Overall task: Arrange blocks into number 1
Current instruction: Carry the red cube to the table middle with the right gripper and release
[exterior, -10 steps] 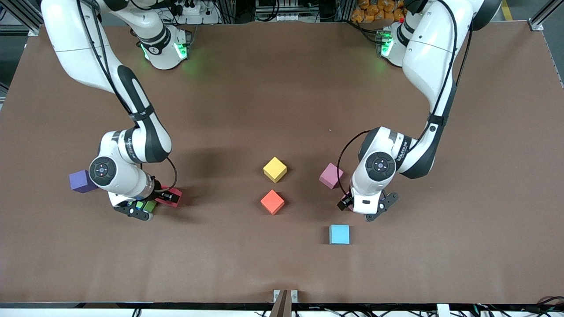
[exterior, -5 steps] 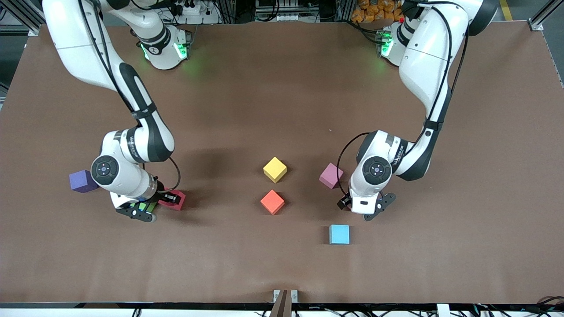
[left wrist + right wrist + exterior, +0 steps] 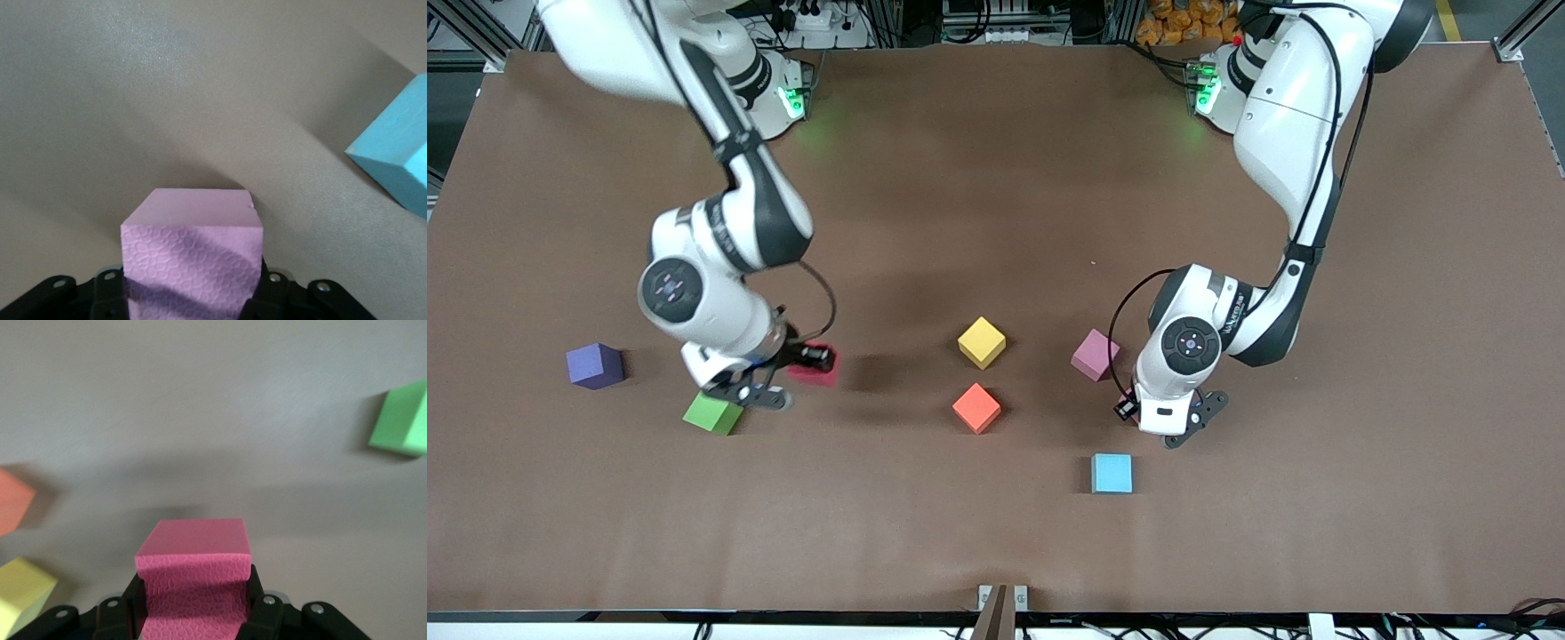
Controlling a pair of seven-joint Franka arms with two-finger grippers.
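Observation:
My right gripper [image 3: 805,357] is shut on a deep pink block [image 3: 819,365] and holds it in the air over the table, between the green block [image 3: 712,413] and the yellow block [image 3: 982,341]. In the right wrist view the deep pink block [image 3: 195,577] sits squeezed between the jaws, with the green block [image 3: 402,420] farther off. My left gripper [image 3: 1129,408] is low at the table beside a mauve-pink block [image 3: 1095,354]. It is shut on a pale pink block [image 3: 190,257], which the hand hides in the front view. An orange-red block [image 3: 976,407] lies just nearer the camera than the yellow one.
A light blue block [image 3: 1112,473] lies close to my left gripper, nearer the camera; it also shows in the left wrist view as the blue block [image 3: 397,167]. A purple block [image 3: 593,365] sits toward the right arm's end of the brown table [image 3: 996,178].
My right gripper rose and moved toward the table's middle with the deep pink block, uncovering the green block. My left gripper closed on the pale pink block and hardly moved.

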